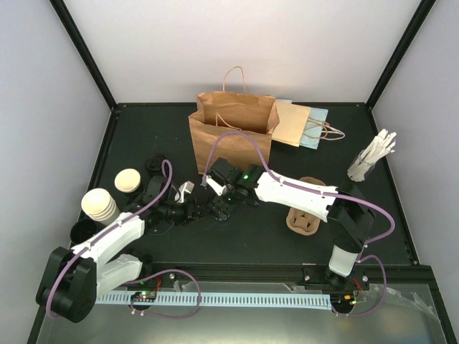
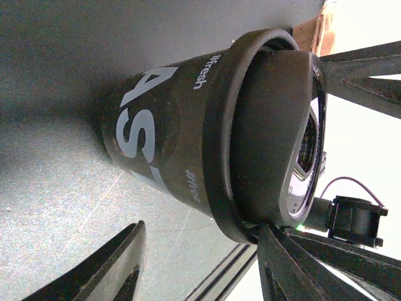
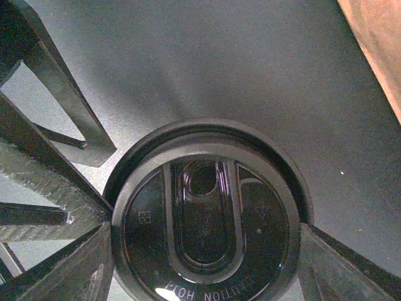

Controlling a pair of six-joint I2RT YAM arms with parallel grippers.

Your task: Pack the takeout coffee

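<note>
Brown bag (image 1: 229, 132) upright at back; pulp carrier (image 1: 305, 215), stirrers (image 1: 373, 158) to rt.

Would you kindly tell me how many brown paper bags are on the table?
2. The standing bag is open at the back centre of the table; the flat bag lies just right of it, handles pointing right. Others could be hidden behind them.

One sleeved cup (image 2: 182, 125) is seen upright near the middle of the table (image 1: 143, 136), capped with a black lid (image 3: 203, 232), its black sleeve lettered in white. A second cup (image 1: 128, 180), cream-white and unlidded, is stood toward the left edge.
</note>
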